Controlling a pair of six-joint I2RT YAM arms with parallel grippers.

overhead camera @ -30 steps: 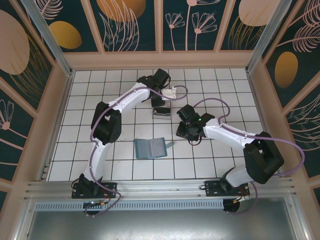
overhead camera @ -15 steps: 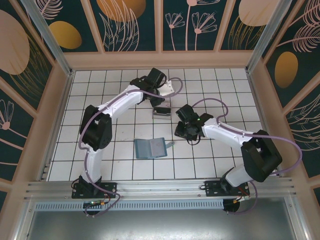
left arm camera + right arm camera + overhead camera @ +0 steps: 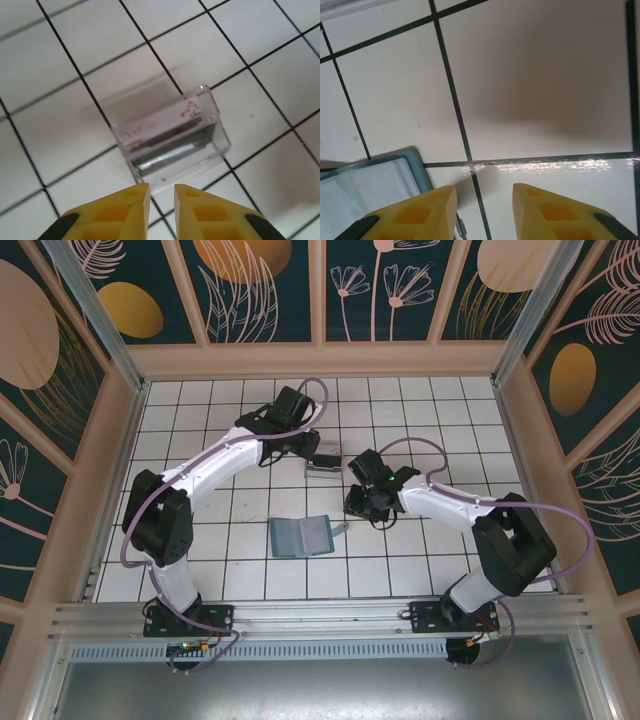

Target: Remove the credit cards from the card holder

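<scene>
Lying open on the tiled counter, the card holder sits near the middle, a little toward the near edge. Its two teal panels are spread flat and its sides are slightly skewed to the grout lines. Bare tiles surround it on the left, the near side and the right, leaving a broad margin to the wooden rim on either side.

Beyond the holder and apart from it stands a clear box, its long sides running askew to the tile lines. A pale card with lettering and a small floral print stands inside, against the far wall. The left claw hangs just short of the box's near edge, its yellow fingertips drawn narrow with a slim gap and nothing between them.

The right claw hovers over bare tile just off the holder's right-hand corner. Its fingers are parted moderately and grip nothing. In the right wrist view that rounded teal corner and a transparent pocket show at lower left, close beside the left finger. Whether cards sit in the pockets cannot be told. White tile lies open ahead of and to the right of this claw.
</scene>
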